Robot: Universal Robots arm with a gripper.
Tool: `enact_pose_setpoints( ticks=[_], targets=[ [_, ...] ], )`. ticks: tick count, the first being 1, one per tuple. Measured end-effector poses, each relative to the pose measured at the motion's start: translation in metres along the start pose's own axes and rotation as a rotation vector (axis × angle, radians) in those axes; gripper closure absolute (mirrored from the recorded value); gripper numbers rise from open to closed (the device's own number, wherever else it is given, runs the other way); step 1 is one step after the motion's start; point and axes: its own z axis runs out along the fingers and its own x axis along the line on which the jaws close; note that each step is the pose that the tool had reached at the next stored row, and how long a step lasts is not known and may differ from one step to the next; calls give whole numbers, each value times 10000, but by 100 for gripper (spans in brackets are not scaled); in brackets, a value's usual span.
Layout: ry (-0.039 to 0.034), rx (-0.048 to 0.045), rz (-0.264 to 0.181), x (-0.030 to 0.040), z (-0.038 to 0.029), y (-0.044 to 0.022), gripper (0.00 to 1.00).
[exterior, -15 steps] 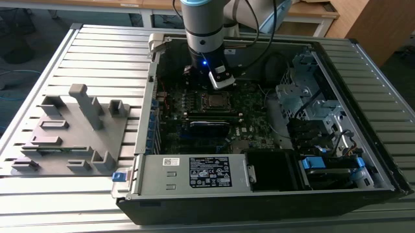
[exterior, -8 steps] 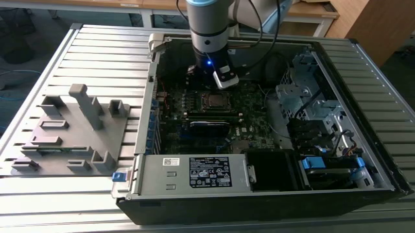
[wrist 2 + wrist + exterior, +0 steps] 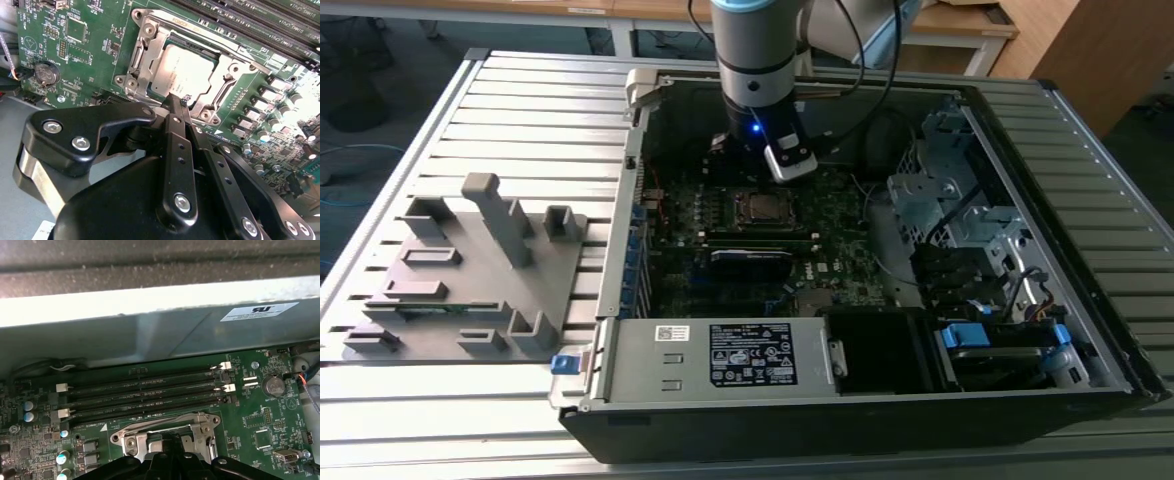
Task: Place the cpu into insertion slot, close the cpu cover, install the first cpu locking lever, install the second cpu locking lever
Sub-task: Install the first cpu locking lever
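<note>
**A:** Where is the cpu (image 3: 186, 70)?

**B:** In the second wrist view it lies flat in the insertion slot (image 3: 212, 107), its dull silver-grey top facing up. The cpu cover (image 3: 145, 60) is down around it, a thin silvery frame whose square window leaves the chip's top bare. In the exterior view the chip sits in the middle of the green board (image 3: 834, 265), inside the open computer case (image 3: 1067, 330).

**A:** And the claw (image 3: 178, 101)?

**B:** Its two black fingers (image 3: 175, 125) are pressed together, closed on nothing, with the tips right at the near edge of the cover. I cannot tell whether they touch it.

**A:** Any writing?

**B:** There is faint print on the chip's top and a stamped line along the cover's far bar, both too small to read. A white sticker (image 3: 260, 311) sits on the case wall in the first wrist view, and a black label (image 3: 754, 354) is on the grey box at the case front.

**A:** What else?

**B:** A grey plastic holder (image 3: 467, 270) stands on the ribbed surface (image 3: 400, 410), beside the case, at the exterior view's left.
</note>
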Motion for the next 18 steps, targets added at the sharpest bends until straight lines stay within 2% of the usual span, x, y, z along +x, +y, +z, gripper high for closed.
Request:
enact_pose_setpoints(
  ticks=[12, 15, 18],
  targets=[
    [1, 2, 0, -2, 1, 1, 90],
    [97, 92, 2, -3, 5, 0, 90],
    [241, 253, 4, -3, 10, 1, 90]
  ],
)
